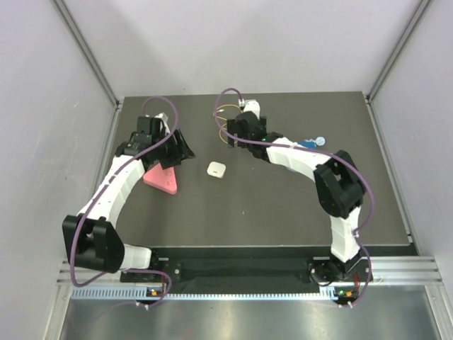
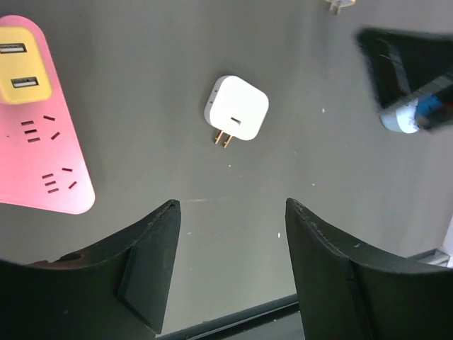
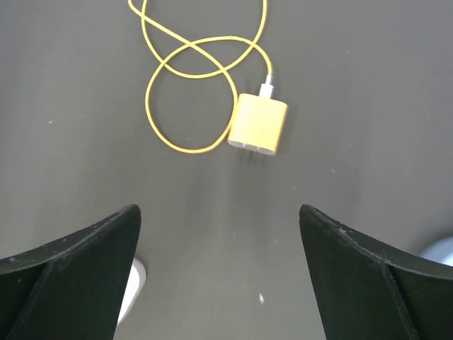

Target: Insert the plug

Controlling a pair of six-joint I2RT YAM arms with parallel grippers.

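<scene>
Right claw [image 3: 219, 212] hung released over the dark table [image 3: 368, 64], jaws spread wide with nothing between them. The plug [image 3: 258, 125] lay flat just ahead of it, slightly toward its right finger, prongs pointing back at the claw, and its yellow wire [image 3: 147, 99] looped ahead and to the left. The left claw [image 2: 232, 204] was likewise parted and empty, with a white charger [image 2: 237, 108] lying ahead of it and a pink power strip [image 2: 42, 142] off to its left.
</scene>
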